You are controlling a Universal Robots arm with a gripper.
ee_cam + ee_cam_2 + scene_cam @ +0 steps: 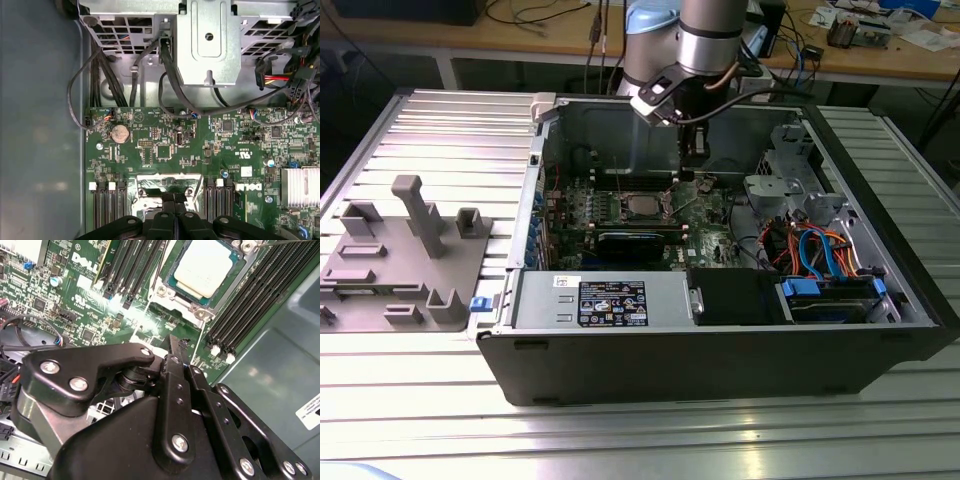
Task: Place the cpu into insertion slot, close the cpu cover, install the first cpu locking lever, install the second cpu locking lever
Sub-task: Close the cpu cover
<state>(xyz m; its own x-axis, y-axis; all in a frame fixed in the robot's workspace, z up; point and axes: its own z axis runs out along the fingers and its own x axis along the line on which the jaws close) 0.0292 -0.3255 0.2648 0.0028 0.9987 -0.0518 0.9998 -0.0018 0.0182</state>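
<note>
- The cpu (205,267) is lying flat in the insertion slot (642,205), silver-grey top facing up and square to the socket; the placing step is looking done
- The cpu cover (182,301) is showing as a silvery frame lying around the chip, with the chip visible through its window; it is looking lowered rather than raised, so I am judging the closing step done, though how firmly it is seating I cannot tell
- A thin silvery rod (199,340) is running from the socket's corner toward the fingertips, probably one of the locking levers; whether it is hooked down I cannot tell, so I am counting both lever steps as left to do
- The gripper (177,347) is hanging just beside the socket with its fingers pinched narrow and nothing seen between them; whether it is touching the rod is unclear
- In the exterior view the gripper (692,170) is reaching low into the open computer case (720,360), just to the exterior view's right of the slot
- Long black memory slots (250,295) are flanking the socket on the green circuit board (165,130)
- A grey fixture (415,250) is sitting on the ribbed metal table (620,440), well apart on the exterior view's left
</note>
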